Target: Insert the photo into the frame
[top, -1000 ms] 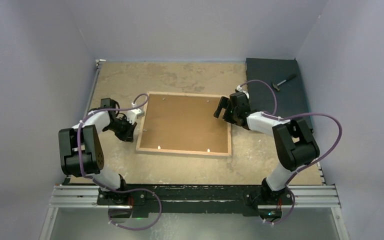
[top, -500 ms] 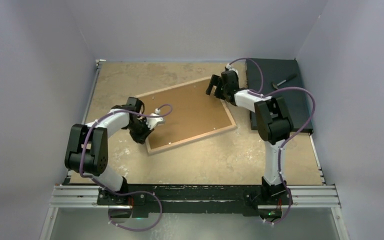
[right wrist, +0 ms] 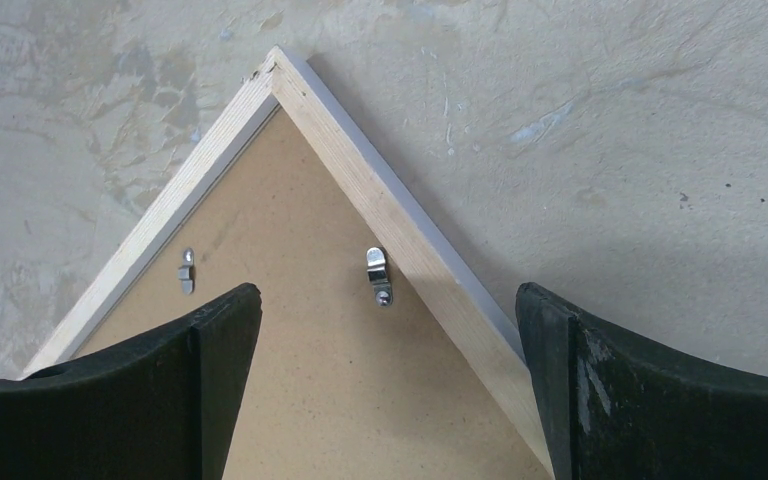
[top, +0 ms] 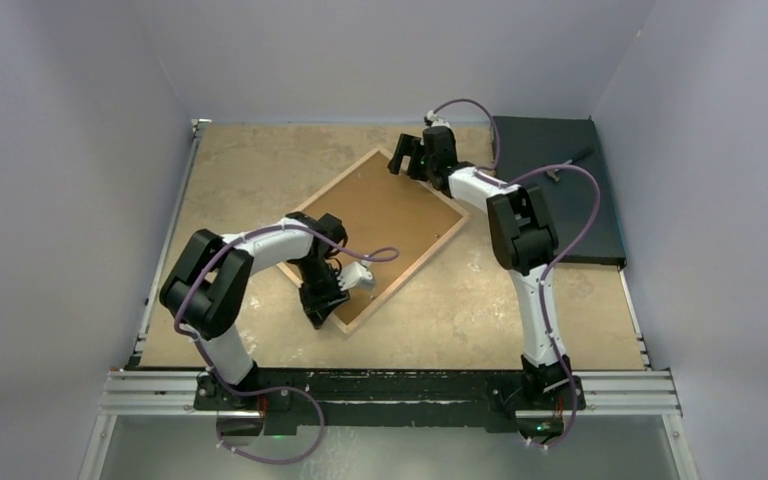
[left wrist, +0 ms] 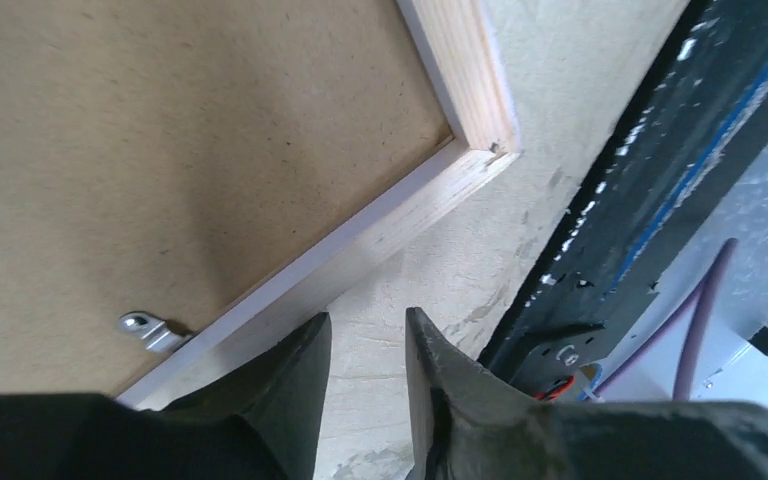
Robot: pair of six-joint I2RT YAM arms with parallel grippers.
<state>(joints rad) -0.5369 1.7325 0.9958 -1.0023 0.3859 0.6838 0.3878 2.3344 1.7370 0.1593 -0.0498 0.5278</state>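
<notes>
The frame (top: 375,235) is lying back-up, one corner between the wide-spread jaws of the right gripper (right wrist: 388,296) and its rim just beside the slightly parted, empty jaws of the left gripper (left wrist: 365,330), likely for nudging it around; no photo is showing.

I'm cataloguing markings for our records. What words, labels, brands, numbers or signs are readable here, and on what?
No text is legible in any view.
Black base rail: one small pale mark near its lower end, too blurred to read.
The frame and backing board: no print visible.
</notes>
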